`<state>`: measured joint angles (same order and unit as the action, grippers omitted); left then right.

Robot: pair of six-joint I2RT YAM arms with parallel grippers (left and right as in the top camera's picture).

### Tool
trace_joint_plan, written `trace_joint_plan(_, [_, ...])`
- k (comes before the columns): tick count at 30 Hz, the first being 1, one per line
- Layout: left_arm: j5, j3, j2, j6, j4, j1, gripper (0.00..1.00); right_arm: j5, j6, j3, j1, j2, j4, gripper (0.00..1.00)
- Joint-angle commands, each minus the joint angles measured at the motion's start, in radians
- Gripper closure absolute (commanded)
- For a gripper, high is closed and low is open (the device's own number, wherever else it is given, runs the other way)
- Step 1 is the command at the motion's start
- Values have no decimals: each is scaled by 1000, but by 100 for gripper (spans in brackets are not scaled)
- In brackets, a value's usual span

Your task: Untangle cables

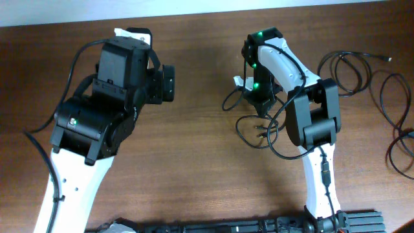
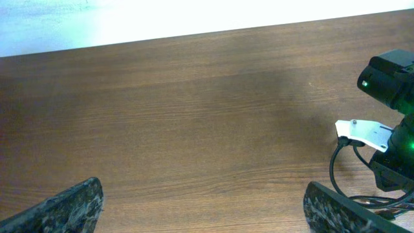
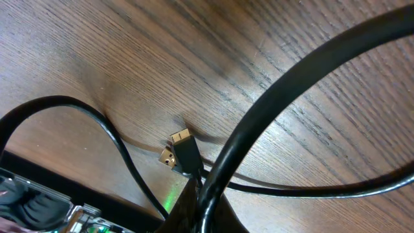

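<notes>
A tangle of thin black cables lies on the wooden table under my right arm. My right gripper points down at it. In the right wrist view the fingers are shut on one black cable, which rises out of them to the upper right. Two small metal plug ends hang just ahead of the fingertips, and another cord loops at the left. My left gripper is open and empty over bare wood, pointing toward the back of the table.
More loose black cables lie at the right of the table: a coil at the back and long loops near the right edge. The right arm's wrist, with a cable loop below it, shows at the right of the left wrist view.
</notes>
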<state>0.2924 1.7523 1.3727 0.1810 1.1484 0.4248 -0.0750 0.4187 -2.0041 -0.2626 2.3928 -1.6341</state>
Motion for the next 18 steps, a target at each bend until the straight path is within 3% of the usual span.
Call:
trace_joint_plan(1, [3,11,-2,12,-2,-4,1,10,7,4,8,-21,1,96])
trace_joint_plan(8, [3,11,-2,13,-2,-4,1,24,-40,-122,74,-21,-39,96])
trace_joint_plan(18, [3,11,-2,13,-2,-4,1,31,-194,-601,194,-23,-60,96])
